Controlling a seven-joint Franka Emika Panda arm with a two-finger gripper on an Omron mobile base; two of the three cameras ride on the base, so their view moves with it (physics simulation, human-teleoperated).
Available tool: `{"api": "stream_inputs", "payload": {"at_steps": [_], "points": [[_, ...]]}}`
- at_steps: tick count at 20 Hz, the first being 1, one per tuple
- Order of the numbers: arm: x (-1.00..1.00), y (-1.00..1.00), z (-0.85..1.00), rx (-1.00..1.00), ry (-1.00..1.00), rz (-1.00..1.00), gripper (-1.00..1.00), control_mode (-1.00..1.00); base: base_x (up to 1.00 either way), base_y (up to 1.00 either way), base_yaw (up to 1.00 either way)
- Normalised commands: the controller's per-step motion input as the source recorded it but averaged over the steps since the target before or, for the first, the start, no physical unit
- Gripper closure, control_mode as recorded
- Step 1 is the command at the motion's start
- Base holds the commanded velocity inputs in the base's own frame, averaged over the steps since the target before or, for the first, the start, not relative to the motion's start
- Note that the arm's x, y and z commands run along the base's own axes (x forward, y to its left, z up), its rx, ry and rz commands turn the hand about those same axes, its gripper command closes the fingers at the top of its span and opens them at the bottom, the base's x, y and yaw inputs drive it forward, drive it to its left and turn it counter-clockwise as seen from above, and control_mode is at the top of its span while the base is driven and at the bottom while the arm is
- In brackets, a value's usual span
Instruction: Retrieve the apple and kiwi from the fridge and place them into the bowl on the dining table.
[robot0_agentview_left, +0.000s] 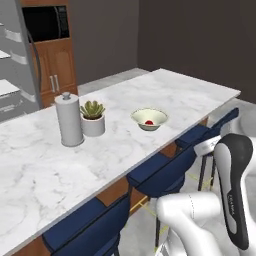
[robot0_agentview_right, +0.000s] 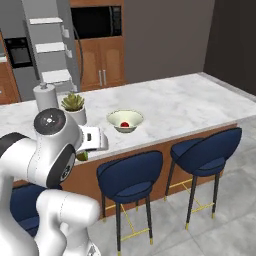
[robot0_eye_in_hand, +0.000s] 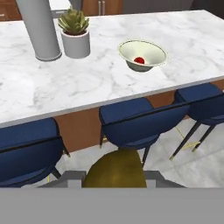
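Olive-brown and oval, the kiwi (robot0_eye_in_hand: 114, 169) sits at the bottom of the hand view, clamped between the fingers of the gripper (robot0_eye_in_hand: 114, 175), which are closed against its sides. In the right base view a sliver of it (robot0_agentview_right: 82, 155) shows green under the white hand, below the table's edge. The hand hangs off the near side of the table (robot0_eye_in_hand: 109, 83), above the blue stools (robot0_eye_in_hand: 131, 122), not over the marble.

Red and glossy, the apple (robot0_eye_in_hand: 139, 60) lies in the bottom of the bowl (robot0_eye_in_hand: 151, 48). The bowl, pale cream-green, stands upright on the table's white veined top, towards its near edge and well apart from the kiwi. In the left base view the apple (robot0_agentview_left: 149, 122) shows as a small red spot inside the bowl (robot0_agentview_left: 150, 115); the right base view has the same, apple (robot0_agentview_right: 124, 124) in bowl (robot0_agentview_right: 125, 118).

Just left of the bowl in all views stands a white pot with a succulent (robot0_eye_in_hand: 75, 33), and touching or just beside that, a tall grey canister (robot0_eye_in_hand: 40, 30) with a knobbed lid (robot0_agentview_left: 66, 96).

Beyond the table the fridge (robot0_agentview_right: 50, 50) stands with its door open, white shelves showing. Next to it is a wooden cabinet (robot0_agentview_right: 102, 62) with a dark microwave (robot0_agentview_right: 96, 21) set above its doors. A black wall oven (robot0_agentview_right: 19, 51) shows at the far left of the right base view.
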Motion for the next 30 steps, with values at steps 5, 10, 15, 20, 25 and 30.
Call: {"api": "stream_inputs", "payload": {"at_steps": [5, 10, 15, 20, 25, 30], "points": [[0.0, 0.0, 0.0, 0.0, 0.0, 0.0, 1.0, 1.0, 1.0, -0.76, 0.14], [0.0, 0.0, 0.0, 0.0, 0.0, 0.0, 1.0, 1.0, 1.0, -0.7, 0.17], [0.0, 0.0, 0.0, 0.0, 0.0, 0.0, 1.0, 1.0, 1.0, -0.96, 0.19], [0.0, 0.0, 0.0, 0.0, 0.0, 0.0, 1.0, 1.0, 1.0, -1.0, 0.21], [0.0, 0.0, 0.0, 0.0, 0.0, 0.0, 1.0, 1.0, 1.0, -1.0, 0.17], [0.0, 0.0, 0.0, 0.0, 0.0, 0.0, 1.0, 1.0, 1.0, -1.0, 0.15]]}}
